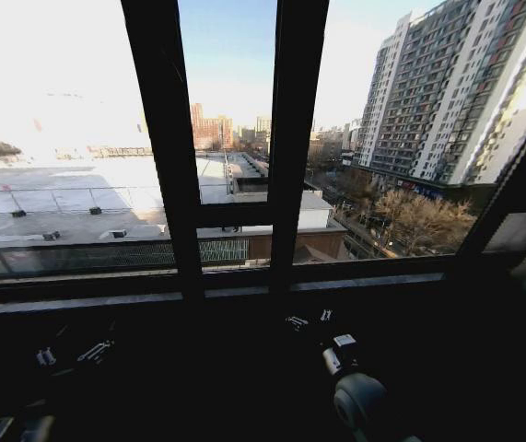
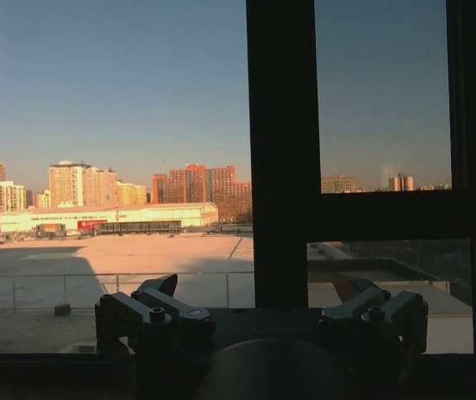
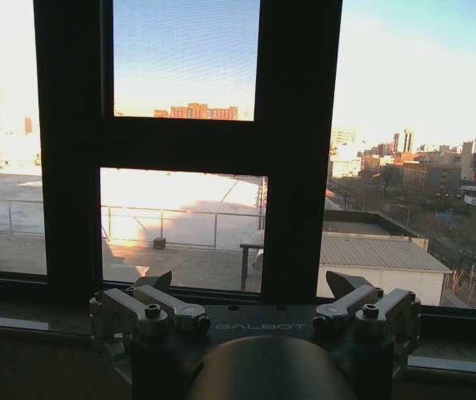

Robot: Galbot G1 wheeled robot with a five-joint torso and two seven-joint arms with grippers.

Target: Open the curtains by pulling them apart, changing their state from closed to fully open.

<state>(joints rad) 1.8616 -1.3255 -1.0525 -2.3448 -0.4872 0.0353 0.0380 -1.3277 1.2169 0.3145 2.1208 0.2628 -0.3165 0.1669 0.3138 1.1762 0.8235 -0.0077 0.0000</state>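
Head view showing bare window frame point(image 1: 286, 138), curtains nowhere over the glass, left hand point(image 2: 258, 312) and right hand point(image 3: 254, 304) both hanging low before the sill point(image 1: 198, 293), fingers spread wide, gripping nothing.

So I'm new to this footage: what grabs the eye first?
The dark window frame cuts across a bright city view, with a tall apartment block at right. Low in shadow, the left gripper and right gripper sit open, facing the glass.
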